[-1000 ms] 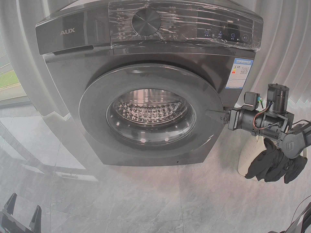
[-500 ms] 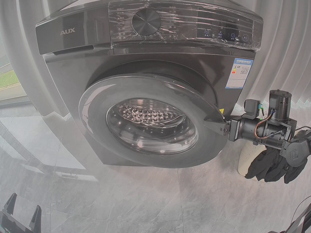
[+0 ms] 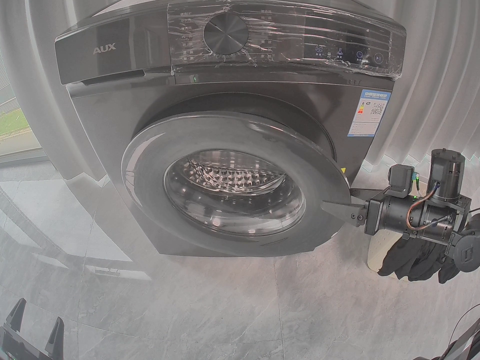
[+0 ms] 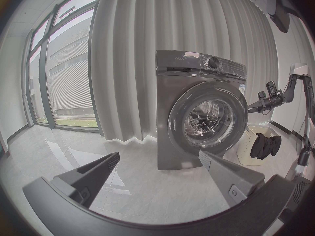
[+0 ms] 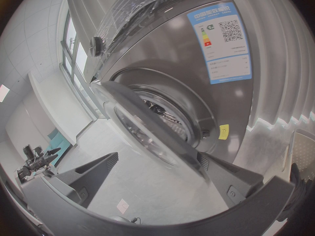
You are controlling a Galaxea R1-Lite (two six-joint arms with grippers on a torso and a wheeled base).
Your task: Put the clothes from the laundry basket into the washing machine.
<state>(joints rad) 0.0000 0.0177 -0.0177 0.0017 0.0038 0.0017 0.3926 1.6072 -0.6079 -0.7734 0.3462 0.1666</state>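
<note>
Door (image 3: 150, 176) swung ajar; right jaws wide apart, straddling rim.

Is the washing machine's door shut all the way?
No, the door stands partly swung out, with a clear gap between it and the front of the washing machine.

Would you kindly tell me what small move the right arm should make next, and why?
Probably swing the door wider with the right gripper, which sits open at its free edge: the door stands only partly ajar, covering the drum, and the black clothes wait in the laundry basket.
</note>
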